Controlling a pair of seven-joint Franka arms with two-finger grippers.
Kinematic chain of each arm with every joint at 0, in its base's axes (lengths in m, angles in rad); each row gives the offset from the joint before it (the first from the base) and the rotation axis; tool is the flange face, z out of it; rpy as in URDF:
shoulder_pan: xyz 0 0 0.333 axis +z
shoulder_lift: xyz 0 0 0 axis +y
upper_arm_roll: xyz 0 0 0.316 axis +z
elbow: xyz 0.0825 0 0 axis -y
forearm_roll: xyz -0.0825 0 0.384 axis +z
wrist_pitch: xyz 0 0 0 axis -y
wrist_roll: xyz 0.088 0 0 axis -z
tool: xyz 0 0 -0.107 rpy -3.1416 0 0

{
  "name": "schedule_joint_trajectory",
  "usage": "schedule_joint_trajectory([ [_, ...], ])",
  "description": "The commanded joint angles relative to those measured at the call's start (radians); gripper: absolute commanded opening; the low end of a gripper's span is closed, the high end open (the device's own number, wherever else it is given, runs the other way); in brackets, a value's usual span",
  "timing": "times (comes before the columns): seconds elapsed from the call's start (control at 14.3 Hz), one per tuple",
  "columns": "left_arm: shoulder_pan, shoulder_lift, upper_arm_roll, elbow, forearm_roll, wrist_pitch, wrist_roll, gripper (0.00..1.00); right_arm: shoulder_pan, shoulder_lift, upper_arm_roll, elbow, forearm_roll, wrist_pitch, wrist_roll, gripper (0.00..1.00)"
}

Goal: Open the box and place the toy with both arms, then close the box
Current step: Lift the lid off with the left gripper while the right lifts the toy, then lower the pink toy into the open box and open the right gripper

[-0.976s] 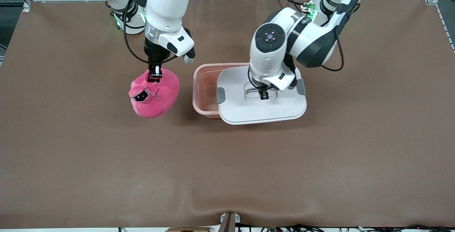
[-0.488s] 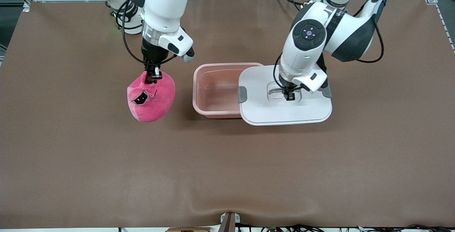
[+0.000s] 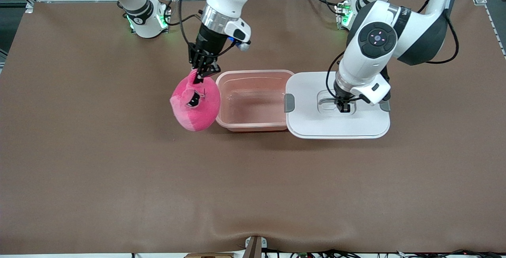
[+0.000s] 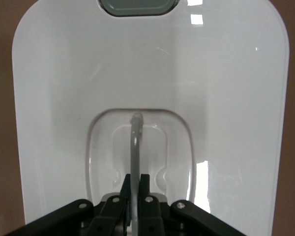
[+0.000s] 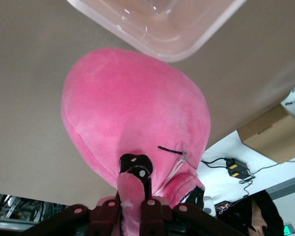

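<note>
The right hand (image 3: 203, 69) gripped the toy (image 3: 195, 103), hanging left of frame centre beside the open box (image 3: 252, 99). The left hand (image 3: 343, 107) pinched the lid (image 3: 337, 106) handle (image 4: 135, 157), right of centre, over the surface (image 3: 253, 179).

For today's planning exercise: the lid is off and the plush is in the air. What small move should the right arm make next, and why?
Probably carry the toy sideways until it hangs over the open box, then lower it. The right gripper is shut on the toy beside the box's rim, not yet above it, and the left gripper holds the lid clear by its handle.
</note>
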Motion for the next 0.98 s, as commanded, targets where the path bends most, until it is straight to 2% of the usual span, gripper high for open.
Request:
schedule_joint_trajectory([
  [0.0,0.033,-0.047,-0.013,-0.048,0.003,0.005,0.051,0.0,0.064,0.138,-0.008,0.171,-0.031,-0.108,-0.025,0.0],
  [0.21,0.072,-0.066,-0.013,-0.06,-0.034,0.005,0.126,0.0,0.081,0.258,-0.008,0.301,-0.034,-0.201,-0.058,0.0],
  [0.63,0.089,-0.073,-0.013,-0.082,-0.043,0.005,0.168,0.0,0.106,0.333,-0.006,0.312,0.013,-0.233,-0.16,0.0],
  [0.91,0.092,-0.075,-0.013,-0.082,-0.043,0.006,0.168,0.0,0.12,0.338,-0.006,0.357,0.045,-0.268,-0.163,0.0],
])
